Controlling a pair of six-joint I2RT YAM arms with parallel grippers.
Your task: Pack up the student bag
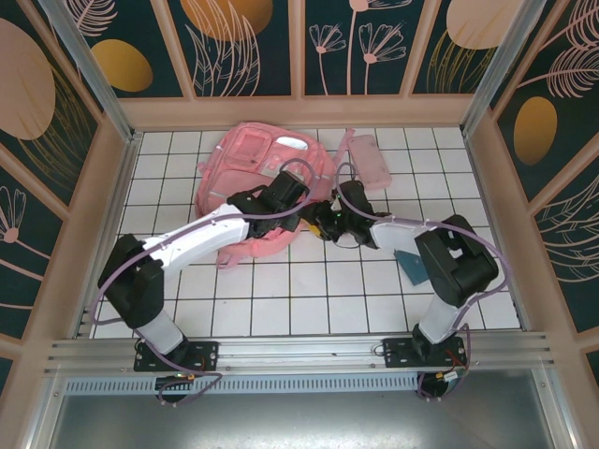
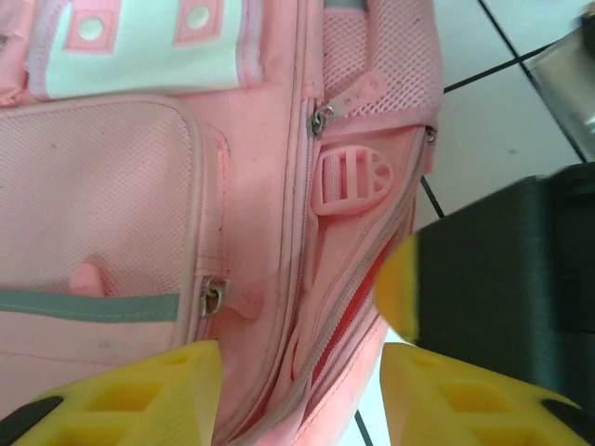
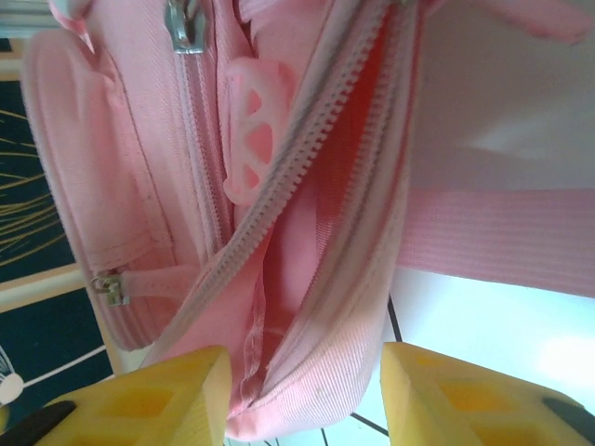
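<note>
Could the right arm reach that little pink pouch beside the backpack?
Probably yes: the pouch lies just beyond the right gripper, with nothing lying between them, and the gripper's jaws look open, though they straddle the backpack.

Right gripper [image 3: 307, 395], fingers apart, straddles the student bag [image 3: 139, 186] at its open zipper [image 3: 311, 139].

Flat pink pencil pouch [image 1: 367, 161] lying on white gridded counter [image 1: 309, 299] near back wall, dark teal flat piece [image 1: 409, 271] at right, floral-patterned dark wall panels [image 1: 253, 47] around.

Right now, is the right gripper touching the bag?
Cannot tell. In the right wrist view the student bag lies between the right gripper's fingers; no contact or gap shows plainly.
</note>
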